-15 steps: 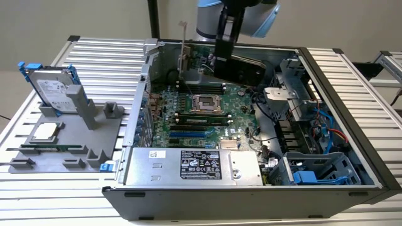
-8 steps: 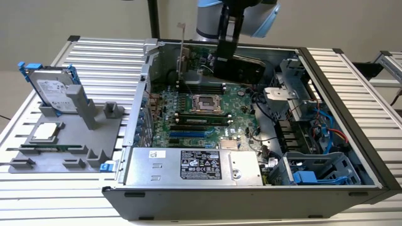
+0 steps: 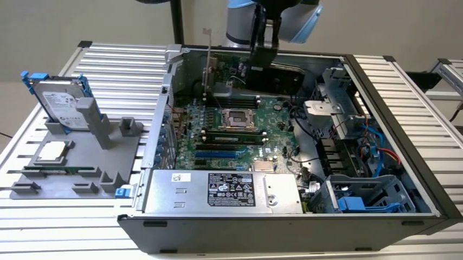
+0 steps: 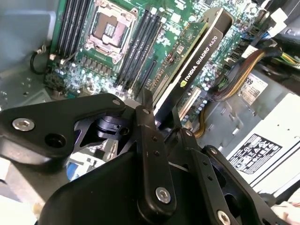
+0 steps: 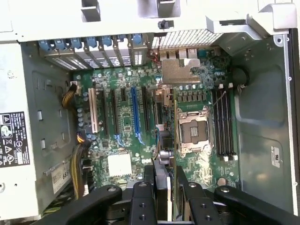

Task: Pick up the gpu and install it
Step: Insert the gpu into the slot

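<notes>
The open computer case (image 3: 289,238) is set on a slatted bench (image 3: 108,59), and its raised walls bound the motherboard (image 3: 275,116) on all sides. Open room is left above the board's middle. The side towards the exterior view's right is crowded by cables and brackets.

The gpu (image 3: 278,78) is pinched on edge between the fingers of the hand (image 3: 264,49) and is held inside the case, near the wall farthest from the exterior camera. In the second wrist view the gpu (image 4: 199,58) is seen as a thin card with a black cooler on one face and a green board on the other, gripped by the hand (image 4: 161,105) at its near end. In the first wrist view it (image 5: 174,112) runs between the expansion slots (image 5: 135,112) and the processor socket (image 5: 192,131). It does not touch the board.

A power supply (image 3: 217,189) and a drive cage (image 3: 361,197) are housed along the case's near wall. A hard drive (image 3: 62,103) is stood upright in a grey fixture (image 3: 79,157) beside the case.
</notes>
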Controlling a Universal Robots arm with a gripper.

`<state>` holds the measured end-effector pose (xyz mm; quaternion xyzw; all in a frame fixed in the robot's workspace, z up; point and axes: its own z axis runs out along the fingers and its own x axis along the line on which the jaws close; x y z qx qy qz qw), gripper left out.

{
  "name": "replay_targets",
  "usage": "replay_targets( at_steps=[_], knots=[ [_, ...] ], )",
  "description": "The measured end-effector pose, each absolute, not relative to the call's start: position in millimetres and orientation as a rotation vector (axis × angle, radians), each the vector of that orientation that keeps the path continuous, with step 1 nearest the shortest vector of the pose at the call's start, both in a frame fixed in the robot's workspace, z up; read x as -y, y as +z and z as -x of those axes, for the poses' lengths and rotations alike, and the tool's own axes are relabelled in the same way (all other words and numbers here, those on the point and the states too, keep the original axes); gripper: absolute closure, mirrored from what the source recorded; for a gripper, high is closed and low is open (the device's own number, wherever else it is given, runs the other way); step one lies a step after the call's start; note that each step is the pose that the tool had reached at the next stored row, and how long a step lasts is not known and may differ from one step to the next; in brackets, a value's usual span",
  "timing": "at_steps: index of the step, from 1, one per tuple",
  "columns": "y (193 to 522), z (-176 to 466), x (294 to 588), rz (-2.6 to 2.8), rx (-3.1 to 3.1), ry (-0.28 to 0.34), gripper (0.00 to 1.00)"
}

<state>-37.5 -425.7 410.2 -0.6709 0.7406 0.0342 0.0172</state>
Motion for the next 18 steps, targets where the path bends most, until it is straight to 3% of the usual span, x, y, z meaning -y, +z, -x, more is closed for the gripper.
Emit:
replay_targets(
  at_steps=[18],
  knots=[
    [409.2, 37.4, 425.7, 2.186, -2.196, 0.092, 1.0]
  ],
)
